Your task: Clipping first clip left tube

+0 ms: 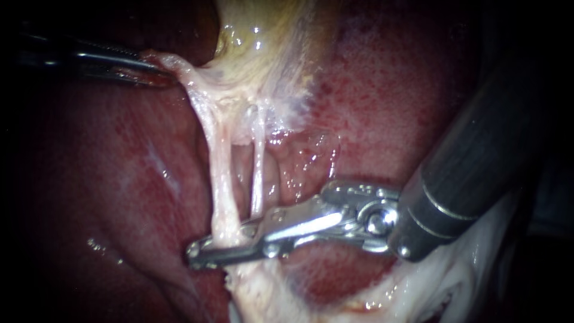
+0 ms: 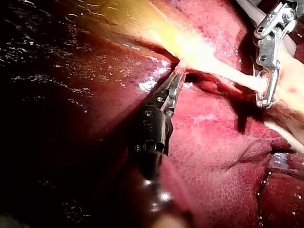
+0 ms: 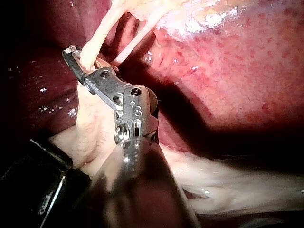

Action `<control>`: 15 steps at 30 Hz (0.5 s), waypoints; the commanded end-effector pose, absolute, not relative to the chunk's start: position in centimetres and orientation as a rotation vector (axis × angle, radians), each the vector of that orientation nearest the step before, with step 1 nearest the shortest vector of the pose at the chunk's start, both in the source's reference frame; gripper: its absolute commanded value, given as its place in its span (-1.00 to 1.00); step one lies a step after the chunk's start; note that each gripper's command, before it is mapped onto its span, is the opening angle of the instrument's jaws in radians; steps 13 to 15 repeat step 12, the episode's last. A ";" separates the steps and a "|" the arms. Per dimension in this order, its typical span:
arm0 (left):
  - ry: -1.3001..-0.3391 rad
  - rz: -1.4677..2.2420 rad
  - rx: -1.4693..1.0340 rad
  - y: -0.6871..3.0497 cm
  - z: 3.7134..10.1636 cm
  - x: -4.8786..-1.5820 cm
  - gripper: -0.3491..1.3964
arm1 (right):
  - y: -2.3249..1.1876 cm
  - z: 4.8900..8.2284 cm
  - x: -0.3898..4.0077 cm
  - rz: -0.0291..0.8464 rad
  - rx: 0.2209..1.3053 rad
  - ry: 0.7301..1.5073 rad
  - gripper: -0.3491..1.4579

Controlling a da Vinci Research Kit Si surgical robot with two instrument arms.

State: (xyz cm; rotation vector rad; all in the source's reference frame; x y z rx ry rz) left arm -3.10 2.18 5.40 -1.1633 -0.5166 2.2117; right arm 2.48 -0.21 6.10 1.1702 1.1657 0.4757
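Two pale tubes run down from the yellowish gallbladder (image 1: 263, 42). The left tube (image 1: 220, 173) is the thicker one; the right tube (image 1: 258, 173) is thin and close beside it. My right instrument (image 1: 200, 251) comes in from the right, and its long metal jaws are open around the left tube's lower end, one on each side. The right wrist view shows the left tube (image 3: 92, 45) entering the right instrument's jaws (image 3: 73, 51). My left instrument (image 1: 156, 67) is shut on a pale flap of tissue at the gallbladder's edge and holds it stretched to the left.
Red liver (image 1: 119, 179) lies on both sides of the tubes and behind them. White fatty tissue (image 1: 263, 293) spreads below the right instrument's jaws and under its shaft (image 1: 472, 161). In the left wrist view the right instrument (image 2: 266, 102) stands ahead of the left instrument (image 2: 179, 71).
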 end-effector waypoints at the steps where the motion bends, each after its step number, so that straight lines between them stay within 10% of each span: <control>1: -0.516 2.212 -1.163 2.18 5.40 -3.10 -1.00 | -0.22 6.10 2.47 0.479 1.175 1.162 -1.00; 15: -0.516 2.212 -1.163 2.18 5.41 -3.11 -1.00 | -0.23 6.12 2.47 0.476 1.176 1.161 -1.00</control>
